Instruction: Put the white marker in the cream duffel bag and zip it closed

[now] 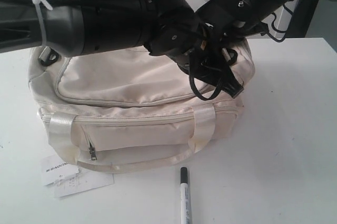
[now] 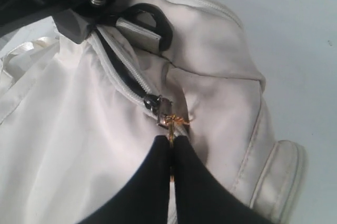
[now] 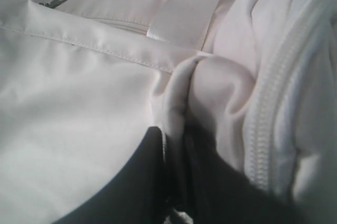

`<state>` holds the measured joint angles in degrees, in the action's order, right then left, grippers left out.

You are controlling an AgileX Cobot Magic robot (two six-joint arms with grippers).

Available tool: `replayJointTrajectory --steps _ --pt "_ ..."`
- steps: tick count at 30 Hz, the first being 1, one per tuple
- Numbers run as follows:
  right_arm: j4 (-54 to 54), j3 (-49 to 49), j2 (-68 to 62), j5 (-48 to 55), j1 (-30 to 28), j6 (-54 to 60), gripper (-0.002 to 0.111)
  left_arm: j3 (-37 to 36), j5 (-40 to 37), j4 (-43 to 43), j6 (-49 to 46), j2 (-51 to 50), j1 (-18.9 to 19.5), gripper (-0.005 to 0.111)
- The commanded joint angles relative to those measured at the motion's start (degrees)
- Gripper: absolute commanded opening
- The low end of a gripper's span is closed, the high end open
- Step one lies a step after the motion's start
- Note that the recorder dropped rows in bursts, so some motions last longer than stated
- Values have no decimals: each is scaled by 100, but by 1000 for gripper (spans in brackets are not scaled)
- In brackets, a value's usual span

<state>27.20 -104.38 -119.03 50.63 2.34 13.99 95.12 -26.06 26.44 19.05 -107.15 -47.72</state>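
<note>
The white marker lies on the table in front of the cream duffel bag, black cap toward the bag and clear of both grippers. Both arms meet over the bag's right end. My left gripper is shut on the gold zipper pull just below the slider. Beyond the slider the zipper gapes a little and shows dark lining. My right gripper is shut on a pinched fold of the bag's fabric, beside a closed run of zipper teeth.
A white paper tag with black print lies at the bag's front left corner. A black ring sits at the bag's end near the zipper. Satin strap handles hang over the front pocket. White table surrounds the bag.
</note>
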Motion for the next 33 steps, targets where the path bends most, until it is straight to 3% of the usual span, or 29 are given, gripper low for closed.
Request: replayJointTrajectory --steps 1,18,33 --pt "-95 -28 45 -321 -94 -92 0 -39 -233 -309 31 161 -53 0" --pt "-95 -28 45 -331 -94 -137 0 -39 -1050 -474 -221 182 -104 0" --pt "-128 -28 45 -345 -101 -136 0 -39 -1262 -696 -484 352 -104 0"
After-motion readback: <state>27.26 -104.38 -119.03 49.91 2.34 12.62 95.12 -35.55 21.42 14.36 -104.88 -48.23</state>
